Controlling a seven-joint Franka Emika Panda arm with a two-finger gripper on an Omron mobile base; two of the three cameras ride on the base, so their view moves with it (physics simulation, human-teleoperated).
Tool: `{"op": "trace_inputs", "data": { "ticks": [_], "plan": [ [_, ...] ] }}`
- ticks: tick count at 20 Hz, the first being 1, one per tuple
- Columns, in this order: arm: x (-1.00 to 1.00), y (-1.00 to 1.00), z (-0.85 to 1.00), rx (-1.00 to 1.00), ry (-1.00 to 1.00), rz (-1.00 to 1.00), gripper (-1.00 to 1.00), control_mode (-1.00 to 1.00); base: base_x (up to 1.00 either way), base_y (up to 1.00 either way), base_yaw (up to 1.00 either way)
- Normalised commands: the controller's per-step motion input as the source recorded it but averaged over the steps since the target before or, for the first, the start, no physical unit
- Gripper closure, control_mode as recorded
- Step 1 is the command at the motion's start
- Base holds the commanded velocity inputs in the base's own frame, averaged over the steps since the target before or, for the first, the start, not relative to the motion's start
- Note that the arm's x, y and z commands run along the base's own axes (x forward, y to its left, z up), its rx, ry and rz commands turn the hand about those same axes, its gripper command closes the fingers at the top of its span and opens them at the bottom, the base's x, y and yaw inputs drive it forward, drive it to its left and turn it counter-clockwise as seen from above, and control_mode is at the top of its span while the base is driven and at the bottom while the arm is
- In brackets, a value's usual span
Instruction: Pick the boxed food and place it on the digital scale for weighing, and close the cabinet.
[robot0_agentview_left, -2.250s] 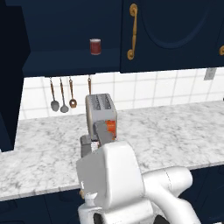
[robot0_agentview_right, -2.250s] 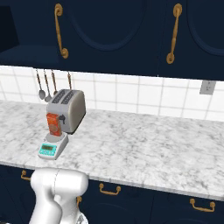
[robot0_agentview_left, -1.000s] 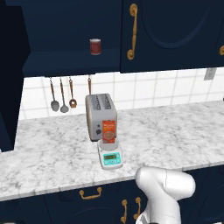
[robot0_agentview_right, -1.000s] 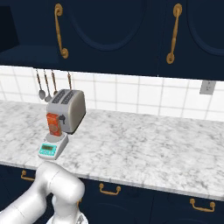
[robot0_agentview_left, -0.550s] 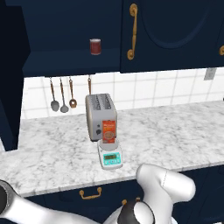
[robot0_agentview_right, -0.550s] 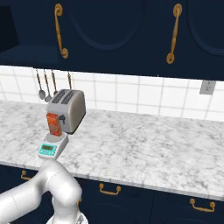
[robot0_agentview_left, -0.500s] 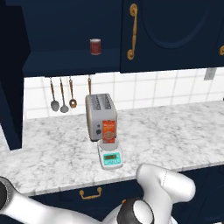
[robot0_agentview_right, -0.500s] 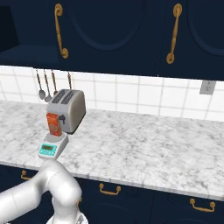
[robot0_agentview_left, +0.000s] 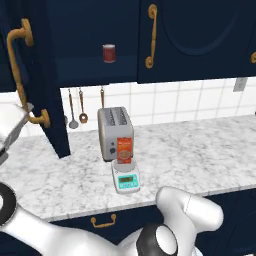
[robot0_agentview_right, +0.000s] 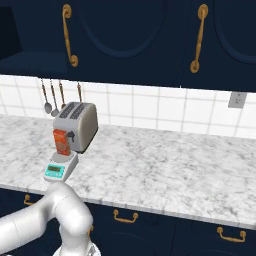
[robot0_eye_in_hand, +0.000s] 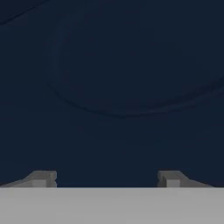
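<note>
One cabinet (robot0_agentview_left: 45, 85) door stands ajar; boxed food (robot0_agentview_left: 124, 150) sits on digital scale (robot0_agentview_left: 125, 177); hand (robot0_eye_in_hand: 106, 179) released, empty.

My base views are evenly lit, soft and slightly blurred, with no glare. The marble table (robot0_agentview_left: 200, 150) is bright, while the cabinet (robot0_agentview_left: 200, 35) above stays very dark. A faint shadow lies beneath the toaster (robot0_agentview_right: 77, 125). My hand view is dim, showing the cabinet panel's arch at 12 o'clock only faintly.

Orange-red boxed food (robot0_agentview_left: 124, 150), navy cabinet (robot0_agentview_left: 200, 35)
</note>
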Motion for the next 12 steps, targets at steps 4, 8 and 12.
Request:
{"op": "trace_inputs", "data": {
  "ticks": [4, 8, 12],
  "plan": [
    [1.00, -1.00, 0.00, 0.14, 0.22, -0.07, -1.00, -1.00, 0.00, 0.00, 0.00],
    [1.00, -1.00, 0.00, 0.15, 0.28, -0.03, -1.00, -1.00, 0.00, 0.00, 0.00],
    [1.00, -1.00, -0.03, 0.19, 0.29, -0.01, -1.00, -1.00, 0.00, 0.00, 0.00]
  ]
}}
